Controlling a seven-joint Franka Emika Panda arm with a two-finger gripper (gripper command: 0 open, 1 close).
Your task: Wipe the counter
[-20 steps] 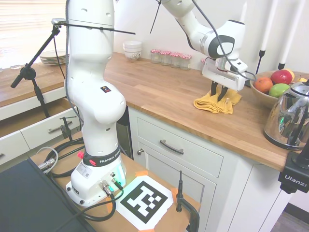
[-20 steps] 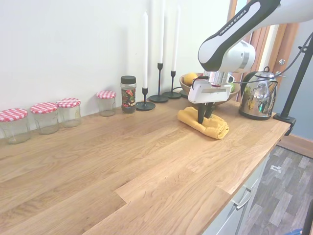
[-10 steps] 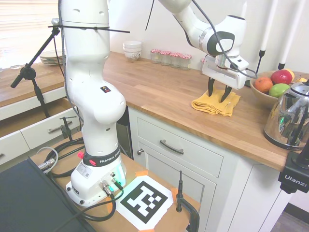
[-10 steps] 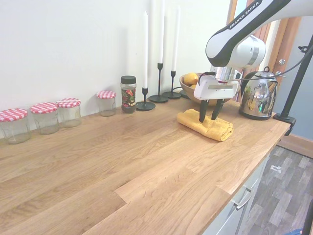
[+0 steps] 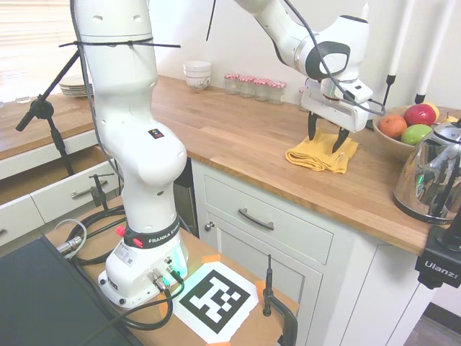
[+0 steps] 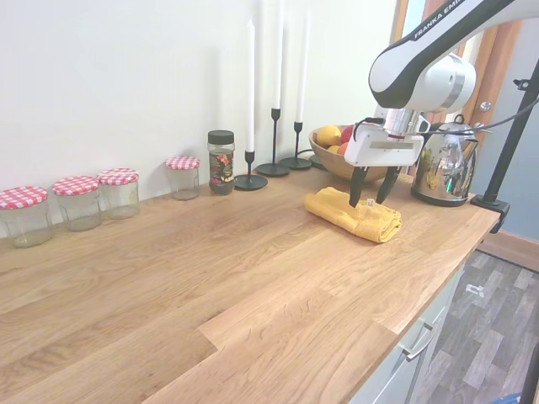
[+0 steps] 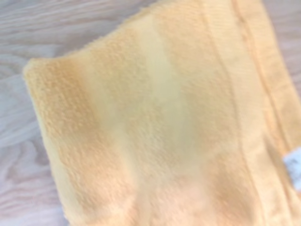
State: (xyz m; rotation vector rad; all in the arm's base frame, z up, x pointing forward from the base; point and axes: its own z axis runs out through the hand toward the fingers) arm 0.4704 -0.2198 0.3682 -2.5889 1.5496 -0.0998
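End effector (image 5: 325, 142) released, fingers spread, tips just above a folded yellow towel (image 5: 321, 153) (white tag showing). Towel lies flat on the wooden desk (image 5: 238, 140), about midway between wall and front edge, beside the fruit bowl (image 5: 403, 133).

Yellow cloth (image 6: 354, 214) on warm-brown counter (image 6: 210, 278) (plank-striped), red-checked jar lids (image 6: 76, 185).

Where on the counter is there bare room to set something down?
The counter is bare from the checked-lid jars at the wall out to its front edge, up to the yellow cloth. It is crowded behind the cloth: candlesticks, fruit bowl, kettle.
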